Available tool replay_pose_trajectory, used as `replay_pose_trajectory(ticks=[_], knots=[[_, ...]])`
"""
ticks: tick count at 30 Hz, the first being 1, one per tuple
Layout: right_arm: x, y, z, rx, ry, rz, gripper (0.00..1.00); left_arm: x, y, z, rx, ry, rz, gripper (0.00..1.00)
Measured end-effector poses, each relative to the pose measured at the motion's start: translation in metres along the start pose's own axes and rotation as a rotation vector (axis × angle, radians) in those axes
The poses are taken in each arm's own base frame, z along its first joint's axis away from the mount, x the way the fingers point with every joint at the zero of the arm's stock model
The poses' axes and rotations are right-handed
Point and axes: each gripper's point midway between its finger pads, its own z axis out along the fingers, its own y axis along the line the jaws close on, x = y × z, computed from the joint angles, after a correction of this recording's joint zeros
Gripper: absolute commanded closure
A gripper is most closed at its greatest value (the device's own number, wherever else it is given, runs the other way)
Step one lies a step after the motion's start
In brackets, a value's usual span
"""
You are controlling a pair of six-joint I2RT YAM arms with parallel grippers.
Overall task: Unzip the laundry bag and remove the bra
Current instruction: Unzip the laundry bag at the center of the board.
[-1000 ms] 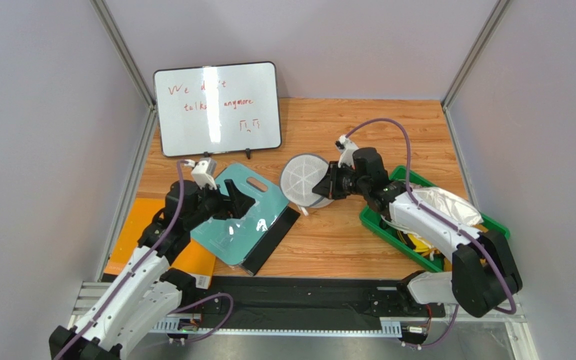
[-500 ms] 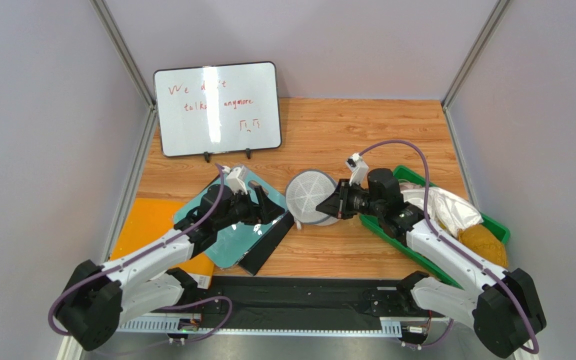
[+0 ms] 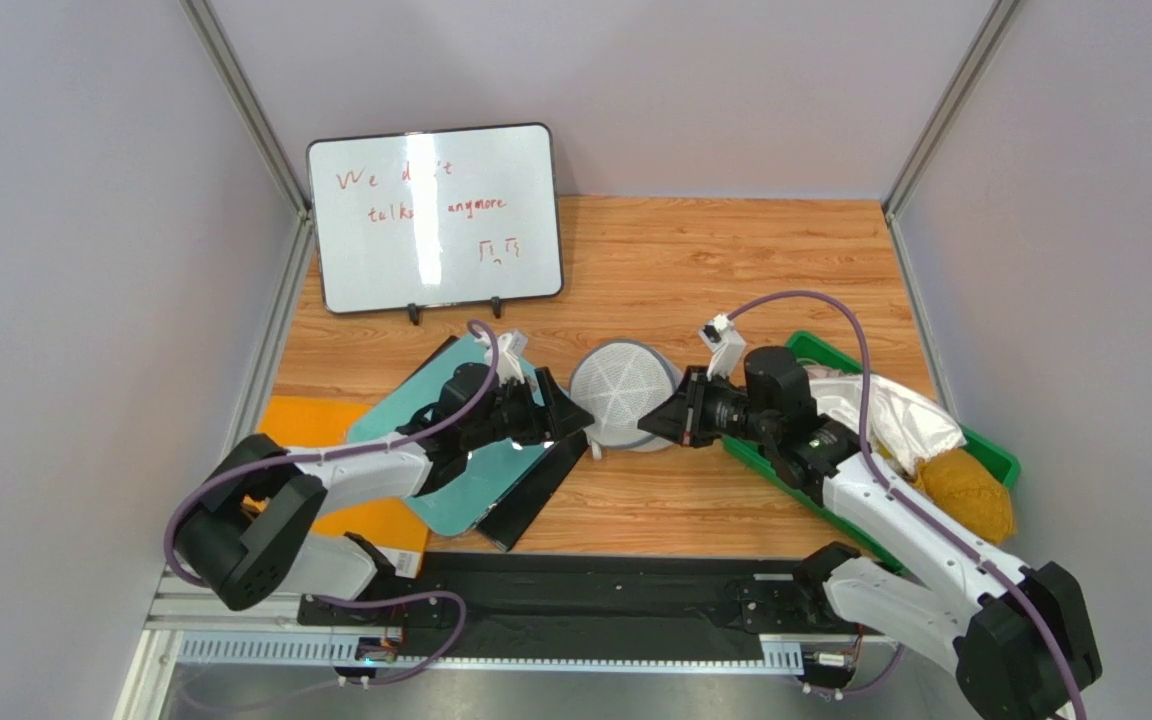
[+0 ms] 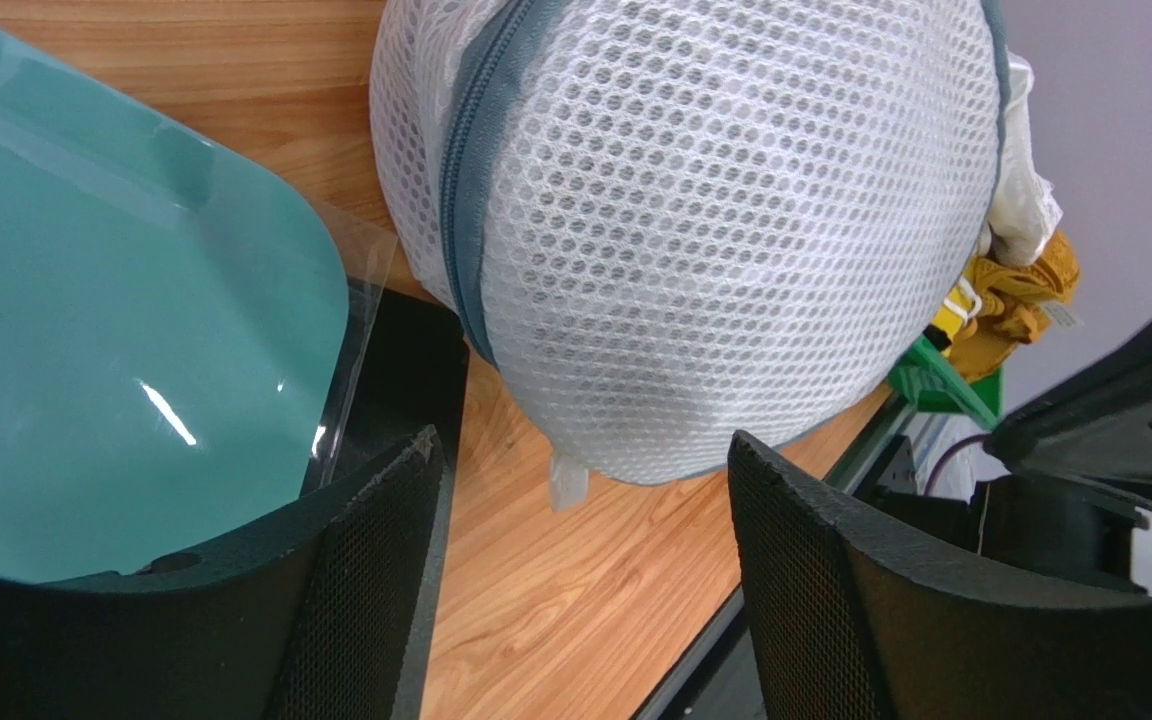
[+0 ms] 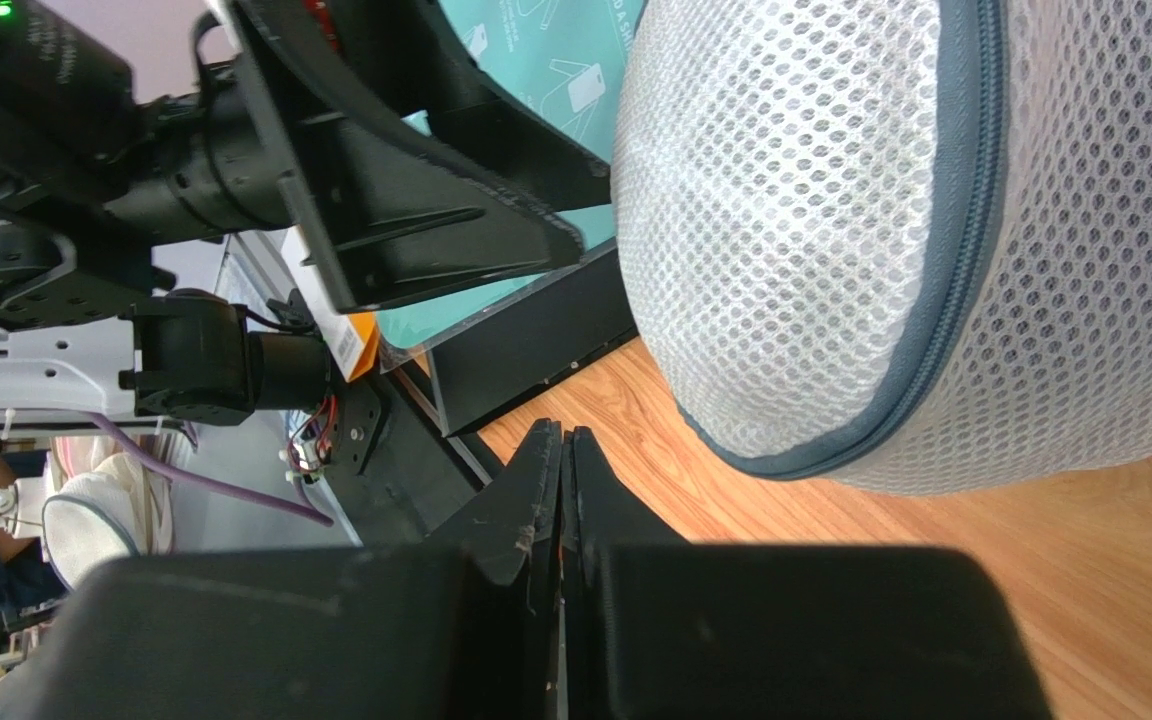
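Observation:
The laundry bag (image 3: 620, 393), a round white mesh pouch with a grey-blue zip rim (image 4: 462, 195), lies mid-table with the zip closed. My left gripper (image 3: 567, 419) is at its left side, open; in the left wrist view its fingertips (image 4: 417, 450) stand just short of the bag (image 4: 717, 225), with nothing between them. My right gripper (image 3: 671, 422) is at the bag's right side, shut on nothing. In the right wrist view its closed tips (image 5: 560, 438) point past the bag (image 5: 838, 225) toward the left gripper. The bra is out of view.
A teal flat package (image 3: 455, 435) with a black end lies under the left arm, over an orange pad (image 3: 297, 450). A green bin (image 3: 778, 458) at right holds a white cloth (image 3: 898, 408) and a yellow-brown bundle (image 3: 965, 492). A whiteboard (image 3: 435, 215) stands at the back.
The left gripper has swung right across the teal package up to the bag and narrowed a little. The right gripper and the bag have shifted slightly toward the near edge.

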Motion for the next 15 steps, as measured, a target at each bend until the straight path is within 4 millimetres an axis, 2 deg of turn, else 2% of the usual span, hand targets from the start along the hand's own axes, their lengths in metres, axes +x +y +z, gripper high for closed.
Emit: replay_pose_trajectory(ticks=[5, 9, 15], knots=[[-0.003, 0.006, -0.007, -0.013, -0.019, -0.013, 1.0, 0.003, 0.005, 0.013, 0.01, 0.0, -0.027, 0.3], [0.0, 0.001, -0.003, 0.001, -0.004, -0.006, 1.0, 0.004, 0.006, 0.022, 0.03, -0.003, -0.053, 0.3], [0.008, -0.031, 0.011, 0.112, 0.034, 0.031, 1.0, 0.004, 0.001, 0.028, 0.071, -0.007, -0.078, 0.3]])
